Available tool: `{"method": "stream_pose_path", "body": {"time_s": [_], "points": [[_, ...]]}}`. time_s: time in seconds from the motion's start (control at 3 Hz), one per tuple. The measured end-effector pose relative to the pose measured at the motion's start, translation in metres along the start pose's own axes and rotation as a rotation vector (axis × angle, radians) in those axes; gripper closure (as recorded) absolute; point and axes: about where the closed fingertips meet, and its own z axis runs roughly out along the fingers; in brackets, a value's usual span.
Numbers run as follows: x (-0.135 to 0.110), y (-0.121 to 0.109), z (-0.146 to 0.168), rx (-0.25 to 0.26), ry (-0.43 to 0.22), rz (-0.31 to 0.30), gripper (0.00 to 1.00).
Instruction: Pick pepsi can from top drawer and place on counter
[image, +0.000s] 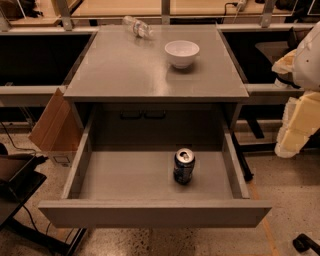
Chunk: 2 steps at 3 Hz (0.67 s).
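Note:
The pepsi can (184, 166) stands upright on the floor of the open top drawer (125, 180), right of its middle and about midway between back and front. It is dark blue with a silver top and pull tab. The drawer is pulled fully out toward me. The counter (125, 70) is the grey cabinet top above and behind it. My gripper (296, 125) is at the right edge of the view, cream-coloured, outside the drawer's right wall, above the floor and apart from the can. It holds nothing that I can see.
A white bowl (182, 52) stands on the counter at back right. A clear plastic bottle (138, 26) lies at the counter's back edge. A cardboard box (52, 125) leans left of the cabinet. Dark side benches flank the counter.

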Motion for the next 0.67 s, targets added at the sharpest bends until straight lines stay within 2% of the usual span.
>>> {"method": "stream_pose_path", "body": {"time_s": [0.33, 0.67], "points": [[0.0, 0.0, 0.0, 0.0, 0.0, 0.0, 0.0], [0.004, -0.002, 0.015, -0.014, -0.08, 0.003, 0.0]]}}
